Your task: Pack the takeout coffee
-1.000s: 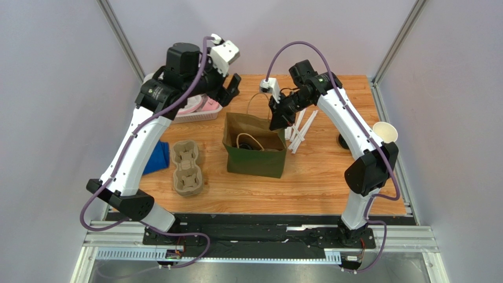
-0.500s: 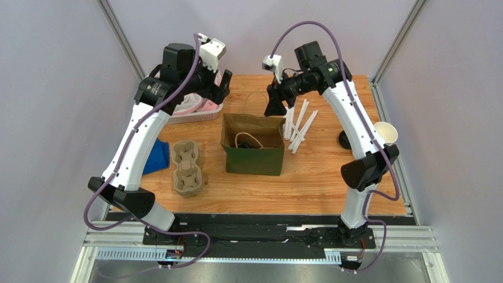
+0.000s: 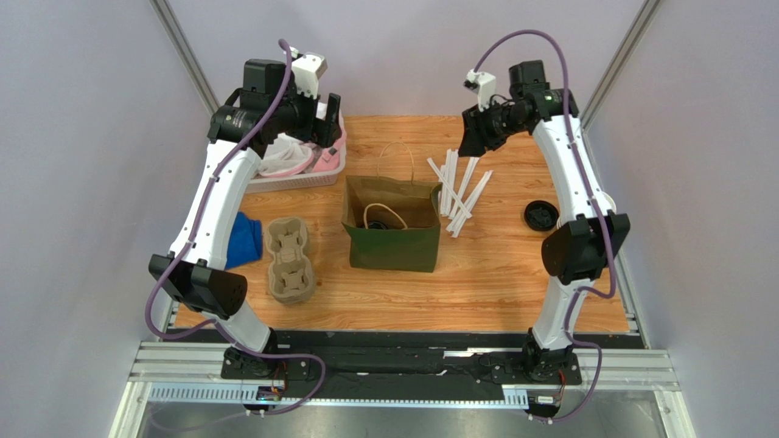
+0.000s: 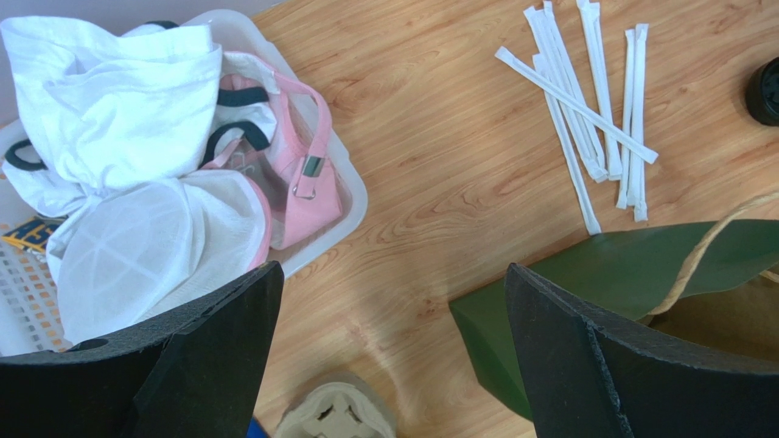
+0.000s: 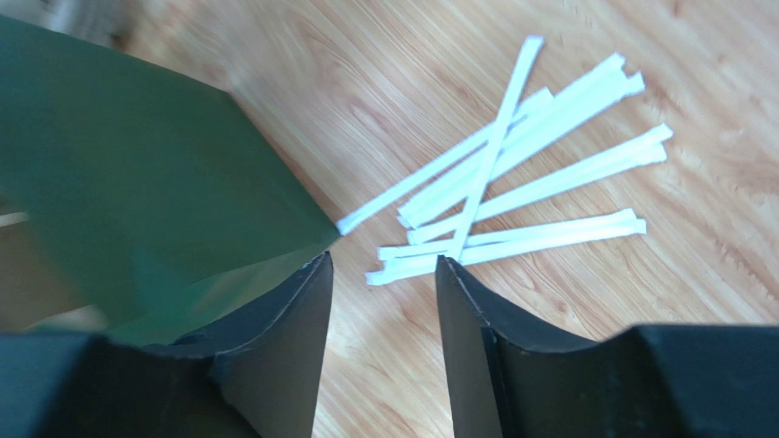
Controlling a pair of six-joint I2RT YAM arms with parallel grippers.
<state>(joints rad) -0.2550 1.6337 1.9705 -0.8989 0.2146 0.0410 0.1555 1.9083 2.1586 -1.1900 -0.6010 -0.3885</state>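
Observation:
The takeout coffee cup's rim peeks out behind my right arm. A round black lid (image 3: 541,214) lies on the table at the right, and it appears again as the black lid (image 4: 764,91) at the left wrist view's edge. The green paper bag (image 3: 395,239) stands open mid-table, its rope handle inside. My left gripper (image 3: 329,119) hangs wide open and empty over the back left, with bare wood between its fingers (image 4: 393,269). My right gripper (image 3: 471,137) is high at the back right, partly open and empty (image 5: 384,260), beside the bag's corner (image 5: 137,164).
A white basket (image 3: 315,179) of caps and cloth sits back left. One moulded-pulp cup carrier (image 3: 290,260) and a blue cloth (image 3: 242,239) lie at the left. Several wrapped straws (image 3: 457,187) lie right of the bag. My right arm's elbow (image 3: 585,246) hangs over the right edge.
My right gripper has opened and drawn back from the bag's mouth to the back right. My left gripper has pulled back and left over the basket. The right arm now covers most of the cup at the right edge.

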